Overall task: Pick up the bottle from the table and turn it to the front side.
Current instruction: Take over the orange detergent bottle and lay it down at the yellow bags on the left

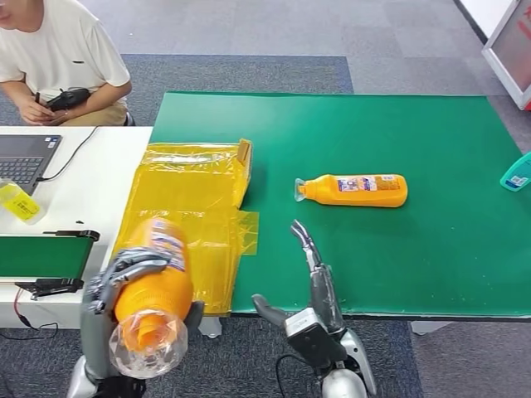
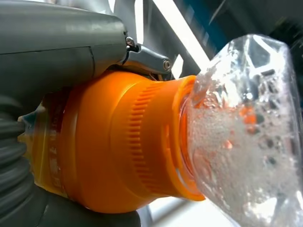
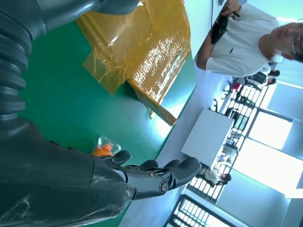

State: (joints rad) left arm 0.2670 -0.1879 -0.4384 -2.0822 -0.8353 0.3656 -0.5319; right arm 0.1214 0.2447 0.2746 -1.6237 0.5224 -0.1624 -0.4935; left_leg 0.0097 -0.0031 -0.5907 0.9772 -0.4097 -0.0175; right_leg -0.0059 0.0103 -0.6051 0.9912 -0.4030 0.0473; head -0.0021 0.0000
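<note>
Head view takes in the green surface (image 1: 388,265) first, a broad mat running off to the right, with a white desk (image 1: 94,178) butted against its left side. A person in a pale shirt (image 1: 60,58) crouches behind that desk, holding a dark device. Across the mat's left edge lies a crumpled yellow plastic sheet (image 1: 187,207), shiny and folded over itself. On the desk sit a laptop (image 1: 25,157) and, nearer the robot, a small green-topped tray (image 1: 44,257).

Out on the mat, well to the right of the sheet, an orange bottle (image 1: 353,190) lies on its side, its clear cap pointing left and its label facing up.

The left hand (image 1: 122,278) grips a second orange bottle (image 1: 157,290), lifted off the mat in front of the sheet, clear cap (image 1: 148,344) turned toward the robot and label on the upper side. In the left wrist view the fingers (image 2: 146,56) wrap over the orange body just behind the ribbed neck.

The right hand (image 1: 309,290) hovers at the mat's near edge, holding nothing, fingers (image 3: 161,172) stretched out and thumb spread apart.
</note>
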